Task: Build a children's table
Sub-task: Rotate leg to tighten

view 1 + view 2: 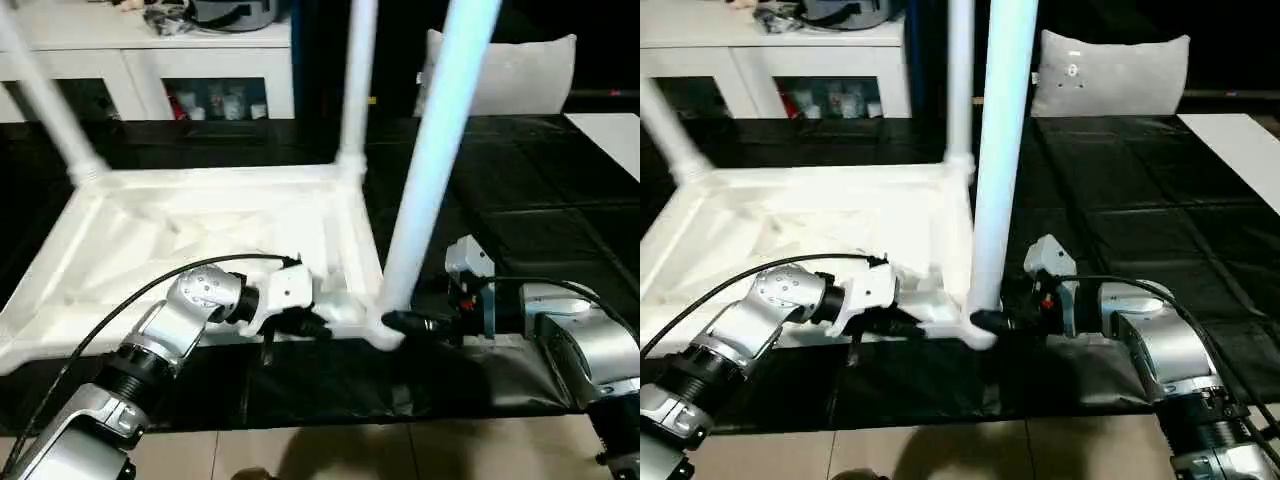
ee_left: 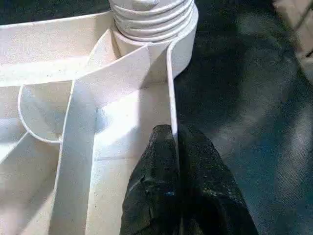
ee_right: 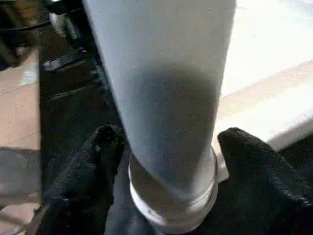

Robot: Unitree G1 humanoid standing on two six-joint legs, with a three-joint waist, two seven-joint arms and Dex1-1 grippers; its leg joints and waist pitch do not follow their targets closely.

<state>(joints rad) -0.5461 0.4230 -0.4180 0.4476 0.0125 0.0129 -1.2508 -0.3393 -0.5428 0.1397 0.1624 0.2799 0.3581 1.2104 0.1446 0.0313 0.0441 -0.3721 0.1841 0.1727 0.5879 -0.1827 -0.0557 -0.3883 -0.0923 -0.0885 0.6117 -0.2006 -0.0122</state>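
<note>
The white table top (image 1: 200,215) lies upside down on a black mat, ribbed underside up. Three white legs stand in its corner sockets: the near-right leg (image 1: 430,160), a far-right one (image 1: 355,80) and a far-left one (image 1: 45,95). My left gripper (image 1: 318,325) is shut on the top's thin front rim (image 2: 171,88), just left of the near-right socket, with a finger (image 2: 200,161) on each side of the wall. My right gripper (image 3: 164,139) is open around the base of the near-right leg (image 3: 166,98). Its fingers (image 3: 105,142) straddle the leg just above the socket.
A white cabinet (image 1: 150,50) with glass doors stands at the back left, a grey cushion (image 1: 1110,70) at the back right. The black mat (image 1: 520,180) spreads to the right of the top. Tan floor (image 1: 350,450) shows at the front, and a white surface (image 1: 610,135) at the far right.
</note>
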